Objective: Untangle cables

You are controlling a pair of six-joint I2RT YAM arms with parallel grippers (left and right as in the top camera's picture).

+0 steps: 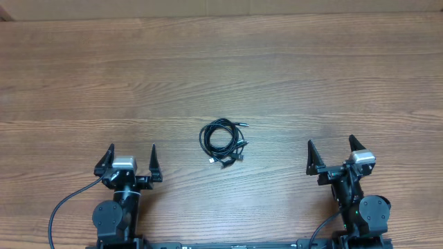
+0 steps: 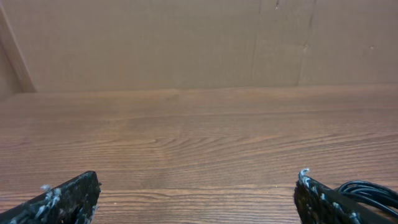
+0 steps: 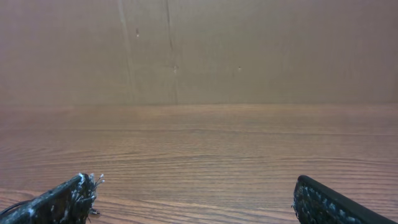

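Observation:
The cables [image 1: 223,143] lie as one small black coil of tangled loops on the wooden table [image 1: 221,62], a few plug ends poking out at its lower right. My left gripper [image 1: 131,151] rests open to the coil's lower left, well apart from it. My right gripper [image 1: 331,142] rests open to its right, also apart. In the left wrist view the left gripper [image 2: 196,186] has bare wood between its wide-spread fingers, and a bit of the cables [image 2: 372,188] shows behind the right finger. The right wrist view shows the right gripper [image 3: 196,193] spread wide over bare wood.
A brown cardboard wall [image 2: 186,43] stands along the far edge of the table. The arm bases [image 1: 114,214] sit at the near edge with thick black robot leads trailing from them.

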